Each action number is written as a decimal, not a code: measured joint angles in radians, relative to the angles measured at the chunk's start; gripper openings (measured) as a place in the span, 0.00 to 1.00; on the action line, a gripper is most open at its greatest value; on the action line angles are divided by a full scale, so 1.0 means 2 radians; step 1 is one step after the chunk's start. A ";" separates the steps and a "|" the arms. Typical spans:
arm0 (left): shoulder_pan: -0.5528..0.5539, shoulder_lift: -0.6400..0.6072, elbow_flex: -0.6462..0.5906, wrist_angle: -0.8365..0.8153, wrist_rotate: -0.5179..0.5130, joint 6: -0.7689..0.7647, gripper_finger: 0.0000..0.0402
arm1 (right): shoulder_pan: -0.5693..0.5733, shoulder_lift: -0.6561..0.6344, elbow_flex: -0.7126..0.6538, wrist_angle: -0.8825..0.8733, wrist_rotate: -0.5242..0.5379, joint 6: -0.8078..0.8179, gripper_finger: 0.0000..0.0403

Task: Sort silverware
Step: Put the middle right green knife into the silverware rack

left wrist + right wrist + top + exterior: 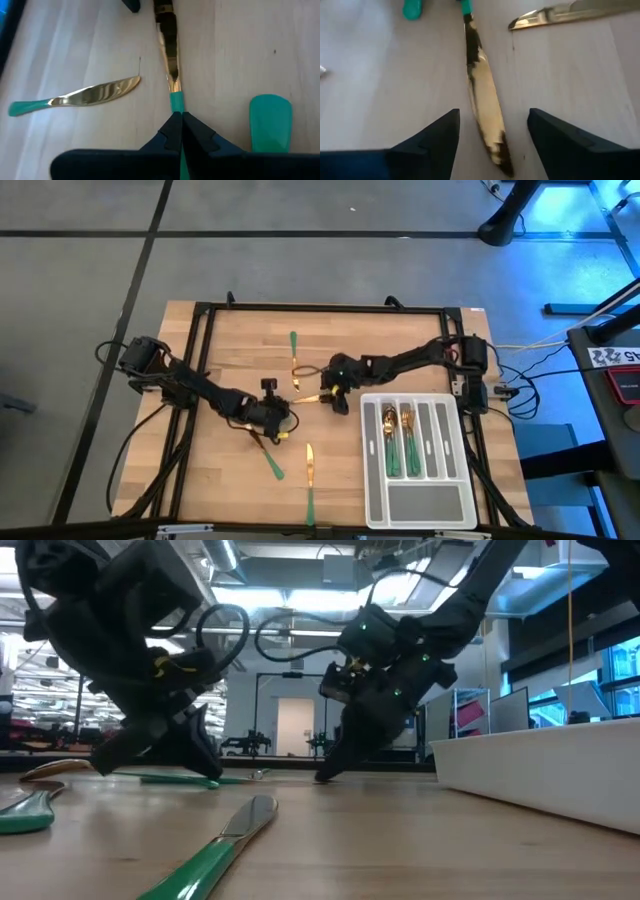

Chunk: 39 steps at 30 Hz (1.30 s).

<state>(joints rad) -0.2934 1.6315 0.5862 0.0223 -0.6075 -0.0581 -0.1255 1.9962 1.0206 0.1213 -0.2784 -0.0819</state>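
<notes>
My left gripper (272,420) is shut, empty, above a gold-bladed, green-handled knife (308,399) at the middle of the table. The knife's blade (485,100) points toward my right gripper (335,395). That gripper is open, its fingers standing on either side of the blade tip without touching it. More silverware lies flat on the wood: a knife (294,358) farther back, a green-handled piece (273,462) near my left gripper, and a knife (309,480) at the front. The grey divided tray (415,510) at the right holds several pieces. My left gripper's two fingers meet above the knife's green handle (176,104), close to where the gold blade begins. The fingers slant down from the table's left and lie along the knife. The blade reaches out level toward the right; whether it rests on the wood I cannot tell.
A black frame (320,308) runs round the tabletop. The tray's white wall (540,770) stands close on the right. Bare wood lies between the front knife and the tray, and along the far edge.
</notes>
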 joint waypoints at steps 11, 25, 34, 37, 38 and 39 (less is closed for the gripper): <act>-0.019 0.000 0.000 0.005 -0.055 -0.008 0.00 | 0.046 0.021 0.001 0.005 0.052 0.006 0.46; -0.016 -0.003 0.024 -0.012 0.013 -0.058 0.25 | 0.074 0.021 0.001 -0.006 0.099 0.018 0.16; 0.025 -0.005 0.008 -0.027 0.086 -0.113 0.53 | 0.107 0.021 0.001 -0.010 0.157 -0.015 0.04; 0.038 -0.005 0.000 -0.028 0.096 -0.114 0.51 | 0.109 0.021 0.001 -0.010 0.159 -0.016 0.01; 0.042 -0.005 0.000 -0.035 0.103 -0.114 0.49 | 0.109 0.021 0.001 -0.010 0.158 -0.016 0.01; 0.048 -0.005 0.000 -0.040 0.113 -0.114 0.47 | 0.109 0.021 0.001 -0.010 0.157 -0.015 0.01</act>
<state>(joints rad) -0.1982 1.6208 0.5865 -0.0569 -0.3807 -0.2856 0.0933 2.0380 1.0218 0.1020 0.0360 -0.1127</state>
